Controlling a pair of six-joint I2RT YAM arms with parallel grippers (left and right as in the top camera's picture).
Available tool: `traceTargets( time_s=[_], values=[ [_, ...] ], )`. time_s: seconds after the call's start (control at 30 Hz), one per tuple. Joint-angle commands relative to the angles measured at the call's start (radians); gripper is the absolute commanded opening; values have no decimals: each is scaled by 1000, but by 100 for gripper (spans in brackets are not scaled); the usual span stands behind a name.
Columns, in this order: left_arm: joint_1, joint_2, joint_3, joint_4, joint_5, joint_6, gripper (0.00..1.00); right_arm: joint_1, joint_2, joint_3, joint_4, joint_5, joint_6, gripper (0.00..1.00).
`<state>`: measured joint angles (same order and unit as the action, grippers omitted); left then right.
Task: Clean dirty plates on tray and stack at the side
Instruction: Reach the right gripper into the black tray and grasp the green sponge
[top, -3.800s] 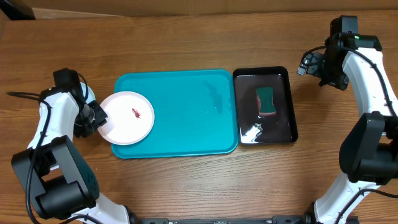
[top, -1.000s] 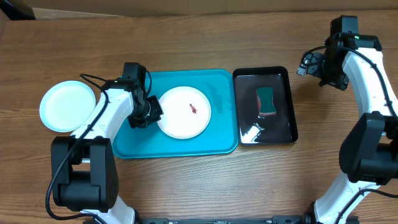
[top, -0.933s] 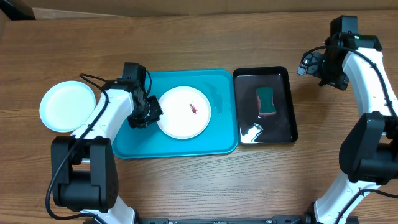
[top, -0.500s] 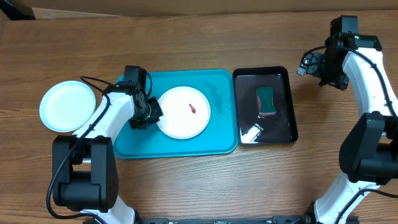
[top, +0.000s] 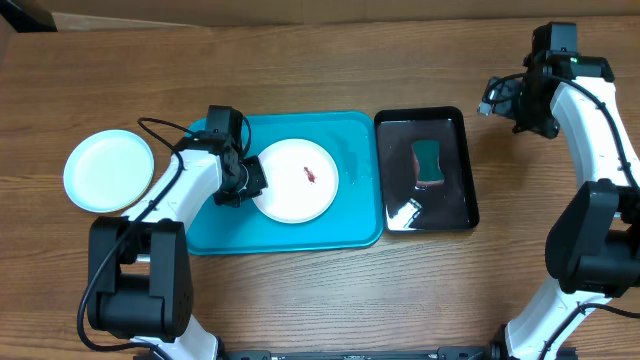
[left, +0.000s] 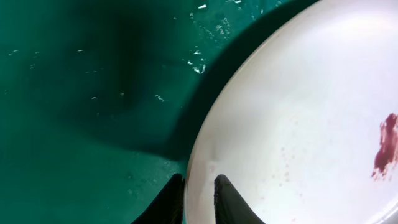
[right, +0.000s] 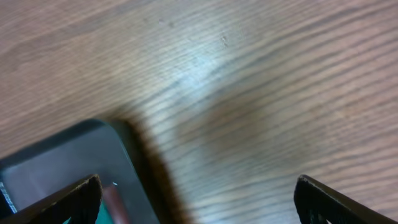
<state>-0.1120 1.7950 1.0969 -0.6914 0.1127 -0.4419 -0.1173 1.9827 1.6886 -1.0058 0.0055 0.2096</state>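
Note:
A white plate (top: 300, 185) with a red-brown smear (top: 311, 176) lies in the middle of the turquoise tray (top: 350, 215). My left gripper (top: 250, 181) is part open around this plate's left rim. In the left wrist view the two fingers (left: 199, 202) straddle the rim of the plate (left: 298, 112) above the tray floor (left: 81, 93). A second pale plate (top: 108, 171) with no visible smear lies on the table left of the tray. No yellow-green plate is in view. My right gripper (top: 497, 100) is open and empty over the wood, right of the black tray; its fingers (right: 199, 202) are wide apart.
A glossy black tray (top: 455, 205) stands right of the turquoise tray and holds a green sponge (top: 428, 160). Its corner shows in the right wrist view (right: 56, 162). A cardboard edge (top: 150, 20) runs along the back of the table.
Since 3.8 s ago a pale plate has appeared on the table at left, and the smeared plate sits mid-tray instead of at the left edge. In the last second the left arm shifted slightly.

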Motion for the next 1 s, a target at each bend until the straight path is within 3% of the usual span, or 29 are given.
traceTargets(
  time_s=[0.0, 0.13, 0.27, 0.4, 0.43, 0.57, 0.77, 0.97],
  values=[
    [-8, -20, -31, 21, -14, 19, 19, -1, -6, 7, -53, -187, -2, 100],
    [-6, -20, -34, 23, -19, 19, 17, 5, -27, 32, -120, -494, -166, 97],
    [-6, -20, -34, 19, -19, 18, 16, 60, -73, 35, -175, -502, -193, 95],
    [-6, -20, -34, 13, -13, 15, 15, 188, -90, 33, -259, -413, -191, 94],
    [-6, -20, -34, 11, -12, 15, 12, 220, -90, 30, -270, -375, -181, 99],
    [-6, -20, -34, 8, -19, 15, 4, 330, -89, 11, -244, -313, -165, 100],
    [-6, -20, -34, -2, -31, 13, 4, 434, -88, 1, -222, -286, -143, 100],
    [-6, -20, -34, -39, -79, -15, 4, 498, -86, -1, -206, 52, -33, 91]
  ],
)
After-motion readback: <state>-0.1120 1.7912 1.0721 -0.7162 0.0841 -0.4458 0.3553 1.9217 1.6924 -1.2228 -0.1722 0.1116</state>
